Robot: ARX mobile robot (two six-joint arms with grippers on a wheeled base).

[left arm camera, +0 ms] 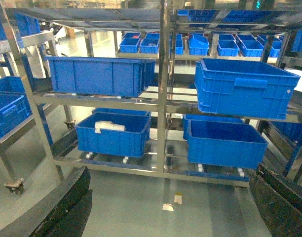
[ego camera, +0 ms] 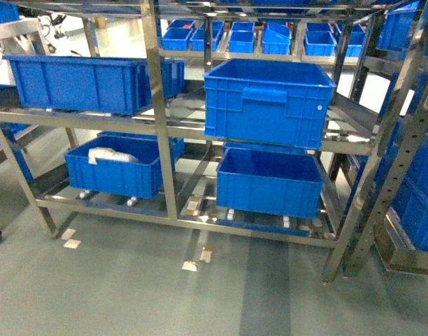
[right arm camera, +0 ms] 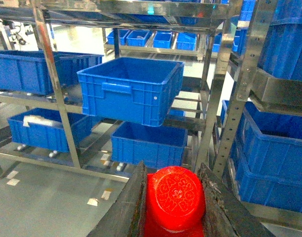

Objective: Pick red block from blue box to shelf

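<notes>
The red block (right arm camera: 175,197) is being pinched tight between the right gripper's (right arm camera: 174,207) two dark fingers (right arm camera: 129,207), stud side facing the wrist camera. The shelf (right arm camera: 57,94) is being faced straight ahead of it, blue crates (right arm camera: 133,89) sitting on its rails. The left gripper's (left arm camera: 166,217) fingers (left arm camera: 67,207) are spread wide, probably with nothing held between them.

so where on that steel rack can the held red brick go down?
Right gripper holds the glossy red block. On the steel shelf, bare rails show between the two middle-tier dark blue ribbed crates. The open lower-right crate looks empty. The far small bins are crowded.
</notes>
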